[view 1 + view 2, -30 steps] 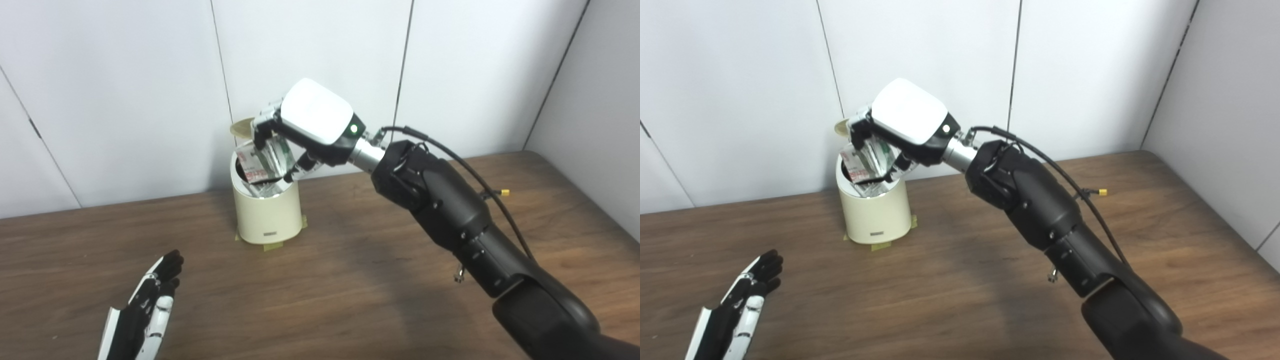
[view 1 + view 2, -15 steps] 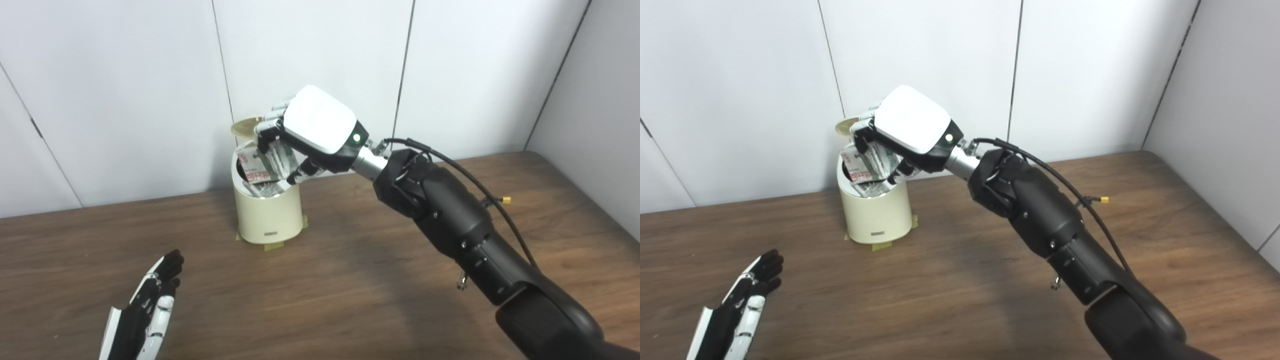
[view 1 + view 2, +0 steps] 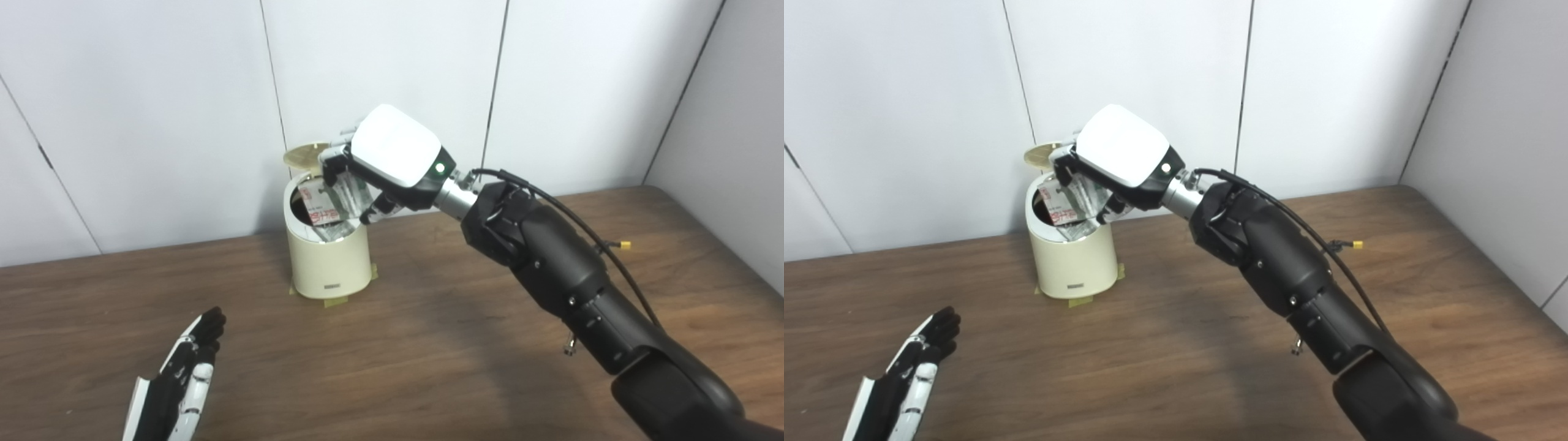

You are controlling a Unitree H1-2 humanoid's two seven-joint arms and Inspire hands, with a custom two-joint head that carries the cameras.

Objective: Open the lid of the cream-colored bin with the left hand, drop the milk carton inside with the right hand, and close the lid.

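Left hand [image 3: 177,383]: low over the worktop [image 3: 429,343], well in front of the bin and to its left, fingers stretched out, grasping nothing.
Bin [image 3: 329,260]: cream-colored, upright on the worktop near the back wall, mouth open.
Right hand [image 3: 383,165]: above the bin's mouth, fingers clenched around the milk carton.
Milk carton [image 3: 327,205]: tilted, lower end dipping inside the bin's rim.
Lid [image 3: 304,153]: tipped up behind the bin's mouth.

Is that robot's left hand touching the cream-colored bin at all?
Apart. In the left eye view the left hand lies open near the bottom edge, with a wide stretch of bare wooden table between it and the bin.
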